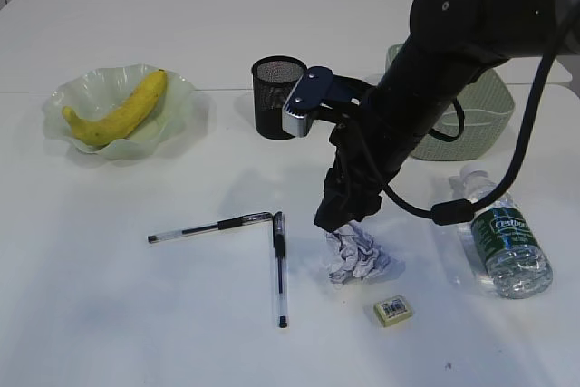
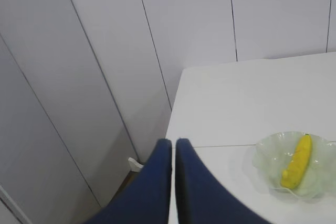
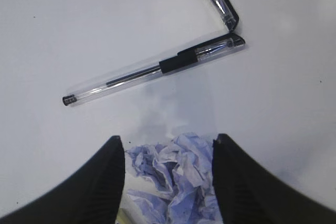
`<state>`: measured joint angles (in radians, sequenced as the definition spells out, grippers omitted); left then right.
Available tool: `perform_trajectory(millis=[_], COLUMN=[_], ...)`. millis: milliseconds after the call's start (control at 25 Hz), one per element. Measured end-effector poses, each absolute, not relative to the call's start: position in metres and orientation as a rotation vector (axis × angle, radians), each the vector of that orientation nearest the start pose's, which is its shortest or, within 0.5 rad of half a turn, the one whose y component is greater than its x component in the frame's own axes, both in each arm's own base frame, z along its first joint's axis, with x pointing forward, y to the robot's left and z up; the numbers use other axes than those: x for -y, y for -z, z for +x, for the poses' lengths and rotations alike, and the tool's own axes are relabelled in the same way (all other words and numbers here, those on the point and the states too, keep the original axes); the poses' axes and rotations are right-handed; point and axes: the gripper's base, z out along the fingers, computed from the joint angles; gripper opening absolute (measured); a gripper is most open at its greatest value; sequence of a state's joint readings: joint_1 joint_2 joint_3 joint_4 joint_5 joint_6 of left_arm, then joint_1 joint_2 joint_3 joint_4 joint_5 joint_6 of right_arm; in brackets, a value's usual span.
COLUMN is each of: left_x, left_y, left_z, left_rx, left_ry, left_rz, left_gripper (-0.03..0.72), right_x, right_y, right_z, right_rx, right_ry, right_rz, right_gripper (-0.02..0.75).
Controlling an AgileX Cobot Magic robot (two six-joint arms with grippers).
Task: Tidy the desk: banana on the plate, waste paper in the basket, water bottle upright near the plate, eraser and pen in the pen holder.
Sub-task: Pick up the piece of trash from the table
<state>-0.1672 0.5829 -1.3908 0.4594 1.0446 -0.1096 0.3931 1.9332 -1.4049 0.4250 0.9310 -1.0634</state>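
The waste paper [image 1: 358, 256], a crumpled white-blue ball, lies on the desk [image 1: 109, 314]. My right gripper [image 1: 343, 222] hangs just over it, open. In the right wrist view its fingers flank the waste paper [image 3: 173, 177], gripper [image 3: 168, 140]. The banana [image 1: 122, 111] rests in the plate [image 1: 186, 97]. The water bottle [image 1: 503, 242] lies on its side at the right. The eraser [image 1: 392, 311] sits in front of the paper. Two pens [image 1: 213, 227] [image 1: 278, 269] meet in an L. My left gripper [image 2: 174, 141] is shut and empty, off the desk's left edge.
The pen holder [image 1: 276, 97] stands behind the right arm, and the basket [image 1: 480, 120] sits at the back right, partly hidden by it. In the left wrist view the banana [image 2: 296, 162] and plate [image 2: 265, 153] show at lower right, with wall panels [image 2: 79, 77] beyond the desk.
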Motion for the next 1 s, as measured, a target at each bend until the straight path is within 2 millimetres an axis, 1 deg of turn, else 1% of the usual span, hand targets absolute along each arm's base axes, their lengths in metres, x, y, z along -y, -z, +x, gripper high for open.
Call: perform_trajectory(millis=[120,280,400,520,800,1000], left_x=[-0.0336,-0.0352,-0.0356,-0.0358,-0.0358,-0.0358], left_y=[-0.5118,-0.5124,-0.5126,-0.5127,-0.5127,-0.5127], left_z=[0.0143,0.014,0.0139,0.0138,0.0138,0.0138], left_rx=[-1.67,-1.664,-1.663,-1.662,-1.662,-1.662], left_ry=[-0.313,-0.336,-0.344,-0.346,-0.347,-0.346], left_rz=[-0.048,-0.052,-0.053,-0.054,-0.054,-0.054], left_gripper=[-0.016,-0.016,-0.016,-0.016,-0.016,-0.016], right_x=[-0.1774,-0.1739,-0.1719,-0.1722,-0.1767,-0.1763], right_y=[-0.2026,-0.2009,-0.2003,-0.2004,-0.202,-0.2002], right_z=[0.353,0.3561,0.3568,0.3569,0.356,0.3566], right_rx=[-2.264,-2.173,-2.14,-2.132,-2.141,-2.143], right_ry=[-0.364,-0.265,-0.223,-0.225,-0.296,-0.288], right_rz=[-1.654,-1.77,-1.823,-1.827,-1.77,-1.778], right_gripper=[0.404,0.404,0.403,0.403,0.404,0.404])
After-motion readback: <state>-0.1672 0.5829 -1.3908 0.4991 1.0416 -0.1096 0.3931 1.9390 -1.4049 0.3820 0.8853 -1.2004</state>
